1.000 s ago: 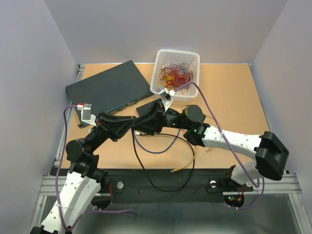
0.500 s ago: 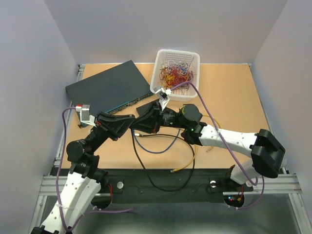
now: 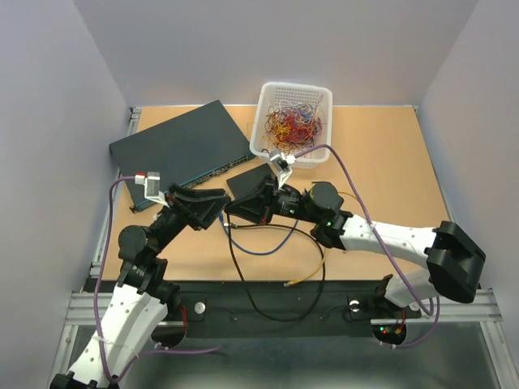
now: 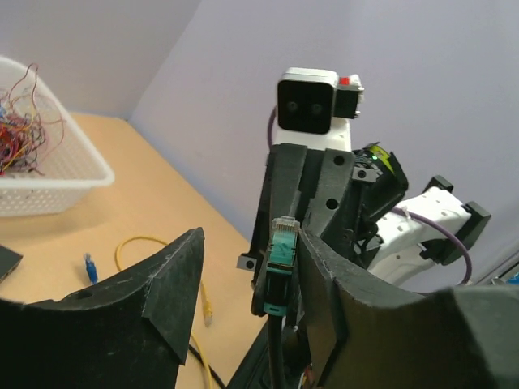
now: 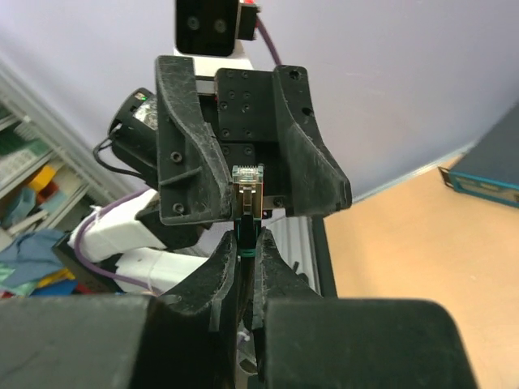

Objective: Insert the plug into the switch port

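My right gripper [image 3: 233, 211] is shut on the plug [image 5: 249, 185], which has a clear tip and a green boot on a black cable [image 3: 243, 284]. In the right wrist view the fingers [image 5: 225, 263] pinch the boot and the tip points up. My left gripper [image 3: 216, 207] is open and faces it tip to tip. In the left wrist view the plug [image 4: 283, 243] stands between my open left gripper's [image 4: 250, 243] jaws, close to the right-hand finger [image 4: 324, 275]. The small black box [image 3: 246, 179] lies just behind the right gripper, partly hidden. Its ports do not show.
A large dark blue-grey box [image 3: 182, 146] lies at the back left. A white basket [image 3: 293, 121] of coloured wires stands at the back centre. A blue cable [image 3: 261, 247] and a yellow cable [image 3: 312, 267] lie on the table below the grippers.
The left gripper has moved down a little. The right gripper, now holding the plug, has drawn back a little, uncovering more of the small black box.
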